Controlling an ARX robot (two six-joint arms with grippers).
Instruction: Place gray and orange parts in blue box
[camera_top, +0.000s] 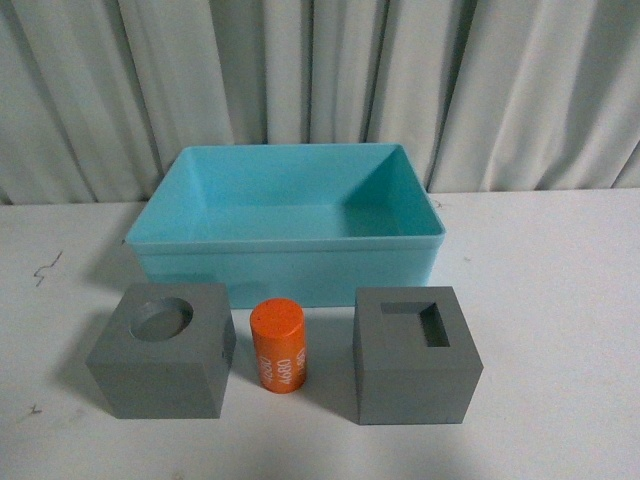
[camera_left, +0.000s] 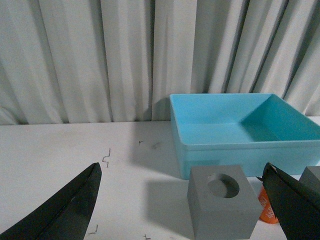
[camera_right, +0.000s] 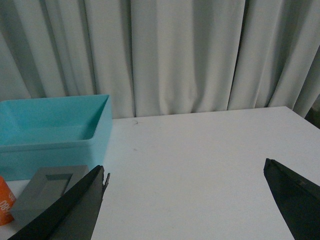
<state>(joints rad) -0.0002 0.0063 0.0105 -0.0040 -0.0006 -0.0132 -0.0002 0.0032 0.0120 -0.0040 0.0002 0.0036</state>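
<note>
A flat matte white table (camera_top: 560, 300) fills the lower half of the front view, with small dark scuff marks (camera_top: 45, 268) at its left edge. Pale grey pleated curtains (camera_top: 320, 80) close off the whole upper frame.

The large turquoise-blue plastic bin (camera_top: 290, 275) sits at centre, open side up, its long axis running left to right. In a row just in front of it, at lower centre, stand three parts:
- A matte gray cube with a round recess (camera_top: 160, 365), at left, recess facing up.
- A small orange cylinder with white lettering (camera_top: 278, 345), in the middle, upright, its long axis vertical.
- A matte gray cube with a rectangular slot (camera_top: 415, 360), at right, the slot running toward the bin.

In the wrist views, the left gripper (camera_left: 182, 167) and right gripper (camera_right: 184, 165) both have their black jaws spread wide apart.
</note>
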